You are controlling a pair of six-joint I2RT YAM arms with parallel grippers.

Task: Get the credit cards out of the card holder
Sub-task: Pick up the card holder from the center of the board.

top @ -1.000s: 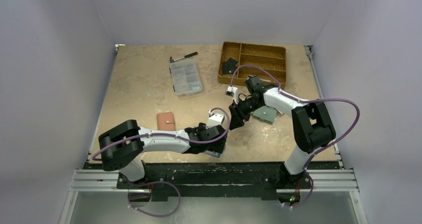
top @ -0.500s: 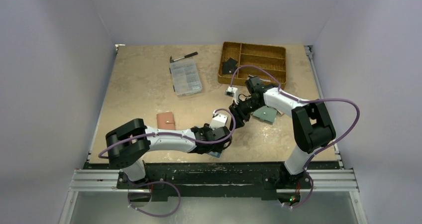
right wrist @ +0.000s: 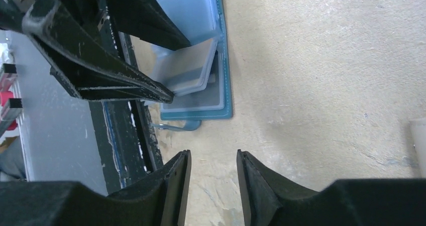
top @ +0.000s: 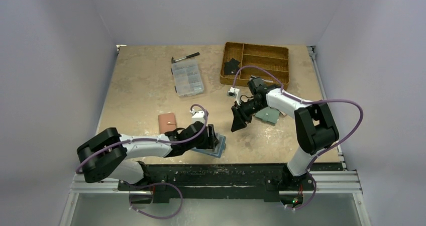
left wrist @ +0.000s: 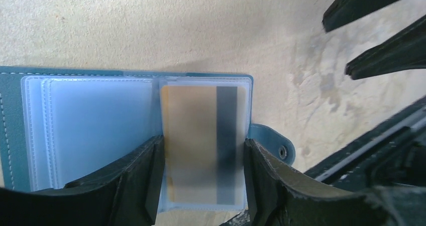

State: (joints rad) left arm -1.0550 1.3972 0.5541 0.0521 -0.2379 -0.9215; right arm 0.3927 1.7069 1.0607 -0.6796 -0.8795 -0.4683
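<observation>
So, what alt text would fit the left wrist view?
Two black fingers of the left claw straddle a tan card with a dark stripe, sleeved in clear plastic inside an open blue card holder lying on a sandy table.

You have the teal blue leather bifold card holder (top: 219, 148) lying open at the near edge of the beige table (top: 140, 95). A tan flat plastic card (left wrist: 201, 130) sits in its sleeve on the snap-tab side, gripped between the fingers of your left gripper (left wrist: 203, 153). Left of the holder lies the pinkish-brown leather wallet (top: 167, 121). Behind that is the clear plastic compartment box (top: 187, 79), then the black-handled hammer (top: 186, 58). The woven wicker tray (top: 271, 60) sits at the far right, with the pale green wallet (top: 267, 116) nearer you.
</observation>
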